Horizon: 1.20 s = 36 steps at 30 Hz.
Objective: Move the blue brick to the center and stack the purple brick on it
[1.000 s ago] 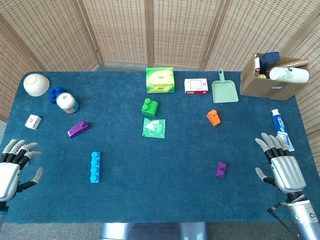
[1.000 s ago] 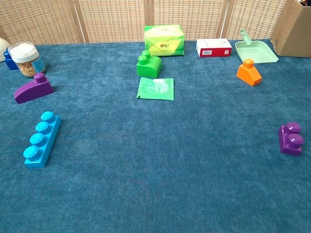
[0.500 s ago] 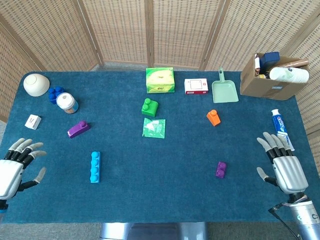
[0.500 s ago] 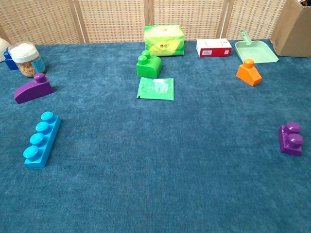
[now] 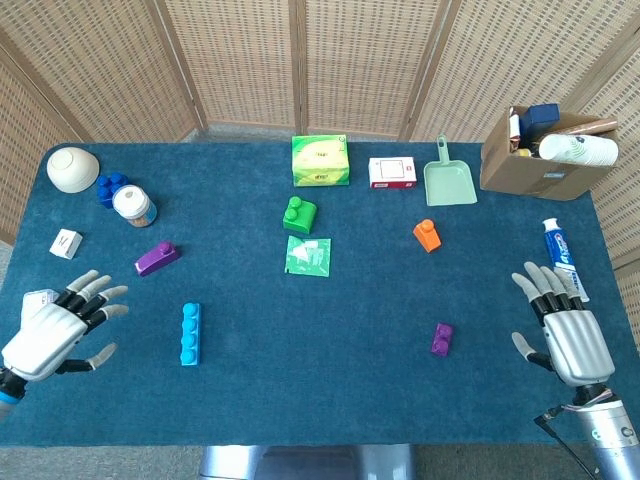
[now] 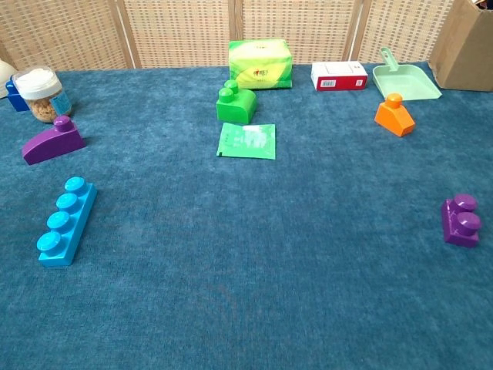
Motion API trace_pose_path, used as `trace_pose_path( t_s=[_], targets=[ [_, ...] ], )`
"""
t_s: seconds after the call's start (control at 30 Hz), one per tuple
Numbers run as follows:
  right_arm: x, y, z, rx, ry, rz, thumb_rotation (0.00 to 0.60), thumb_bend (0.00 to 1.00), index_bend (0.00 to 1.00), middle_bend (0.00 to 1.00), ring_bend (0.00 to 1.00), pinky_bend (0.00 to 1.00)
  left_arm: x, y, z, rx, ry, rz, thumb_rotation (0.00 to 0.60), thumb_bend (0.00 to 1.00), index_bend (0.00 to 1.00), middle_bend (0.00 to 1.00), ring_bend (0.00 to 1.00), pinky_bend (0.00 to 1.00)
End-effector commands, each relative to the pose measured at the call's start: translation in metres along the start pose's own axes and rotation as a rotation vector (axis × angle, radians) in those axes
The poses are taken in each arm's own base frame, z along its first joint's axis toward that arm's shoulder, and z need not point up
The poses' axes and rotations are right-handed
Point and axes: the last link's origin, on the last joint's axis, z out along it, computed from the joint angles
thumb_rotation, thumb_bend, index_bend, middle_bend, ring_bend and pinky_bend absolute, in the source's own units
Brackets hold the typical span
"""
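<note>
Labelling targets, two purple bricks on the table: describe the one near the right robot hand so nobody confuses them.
Start at the cardboard box in the table's far right corner and come toward the near edge, past the toothpaste. The purple brick lies alone on bare cloth, left of the right robot hand. It is blocky with two studs; the other purple brick is a one-stud wedge.

glossy plastic blue brick (image 6: 65, 221), napped cloth table (image 6: 269, 262)
</note>
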Motion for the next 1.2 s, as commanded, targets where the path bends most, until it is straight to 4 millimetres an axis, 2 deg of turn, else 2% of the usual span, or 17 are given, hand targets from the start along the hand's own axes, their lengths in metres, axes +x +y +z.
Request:
trace_pose_path(
  t_s=[0.03,0.4,0.67,0.9,1.2],
  targets=[
    [0.0,-0.001,0.001,0.0,0.0,-0.002,0.6,0.28,0.09,0.05,0.02,0.07,-0.001,-0.004,0.007,-0.043,-0.057,0.074,0.426,0.38,0.21,0.08,0.02,0.0],
    [0.007,-0.001,-0.001,-0.03,0.017,-0.019,0.6,0.28,0.09,0.05,0.02,0.07,-0.015,0.004,0.04,-0.206,-0.123,0.161,0.467,0.35,0.23,0.05,0.0,0.0],
    [0.012,-0.006,-0.004,-0.04,0.032,-0.038,0.6,0.28,0.09,0.05,0.02,0.07,-0.025,0.009,0.059,-0.309,-0.13,0.238,0.525,0.35,0.23,0.03,0.0,0.0],
    [0.015,-0.008,-0.005,-0.05,0.041,-0.048,0.6,0.28,0.09,0.05,0.02,0.07,-0.032,0.009,0.073,-0.356,-0.147,0.275,0.52,0.35,0.21,0.01,0.0,0.0],
    [0.017,-0.006,-0.008,-0.065,0.047,-0.054,0.6,0.28,0.09,0.05,0.02,0.07,-0.043,0.018,0.09,-0.415,-0.133,0.295,0.525,0.35,0.19,0.0,0.0,0.0]
  ],
)
